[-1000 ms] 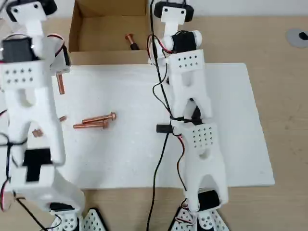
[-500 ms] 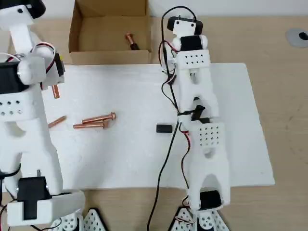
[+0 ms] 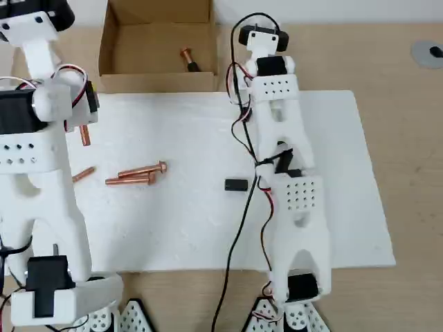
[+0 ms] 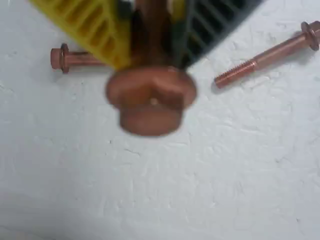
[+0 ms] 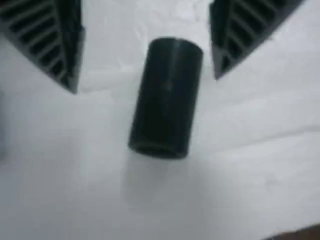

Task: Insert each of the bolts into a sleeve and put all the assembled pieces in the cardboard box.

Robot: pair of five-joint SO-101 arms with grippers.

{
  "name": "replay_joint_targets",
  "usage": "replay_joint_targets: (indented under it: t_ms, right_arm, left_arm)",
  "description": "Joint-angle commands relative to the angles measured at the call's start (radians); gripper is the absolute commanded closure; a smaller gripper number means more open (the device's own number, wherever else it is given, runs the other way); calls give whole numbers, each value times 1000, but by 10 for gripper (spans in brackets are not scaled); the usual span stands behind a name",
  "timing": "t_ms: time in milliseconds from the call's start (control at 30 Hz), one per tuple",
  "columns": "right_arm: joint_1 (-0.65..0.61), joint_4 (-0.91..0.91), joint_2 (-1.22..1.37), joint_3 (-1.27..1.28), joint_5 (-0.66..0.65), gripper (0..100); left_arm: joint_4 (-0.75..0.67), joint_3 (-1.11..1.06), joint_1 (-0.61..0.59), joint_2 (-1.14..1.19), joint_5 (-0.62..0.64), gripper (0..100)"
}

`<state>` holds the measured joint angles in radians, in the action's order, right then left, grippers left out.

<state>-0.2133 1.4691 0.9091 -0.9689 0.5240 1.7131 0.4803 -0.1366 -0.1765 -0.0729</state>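
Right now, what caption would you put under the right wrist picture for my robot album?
Open right gripper hangs over a short black cylindrical sleeve lying on the white foam sheet.

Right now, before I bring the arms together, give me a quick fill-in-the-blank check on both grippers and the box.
1. The left gripper holds a copper ____.
2. The right gripper is ____, its fingers either side of the black sleeve, which lies on the white sheet.
3. The cardboard box contains ____ assembled piece.
Missing words: bolt; open; one.
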Motion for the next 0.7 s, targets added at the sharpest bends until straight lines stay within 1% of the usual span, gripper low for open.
replay_joint_targets:
  t_ms: [0, 300, 500, 667]
  right_arm:
    - [10, -46, -79, 24, -37, 790]
    - [10, -80, -74, 41, -49, 790]
    - [15, -109, 1, 21, -91, 790]
    - [8, -117, 54, -51, -101, 790]
  left_arm:
    - [-21, 3, 15, -42, 21, 992]
    - [-28, 2, 17, -42, 31, 992]
    - [-28, 2, 17, -42, 31, 992]
    - [-28, 2, 17, -42, 31, 992]
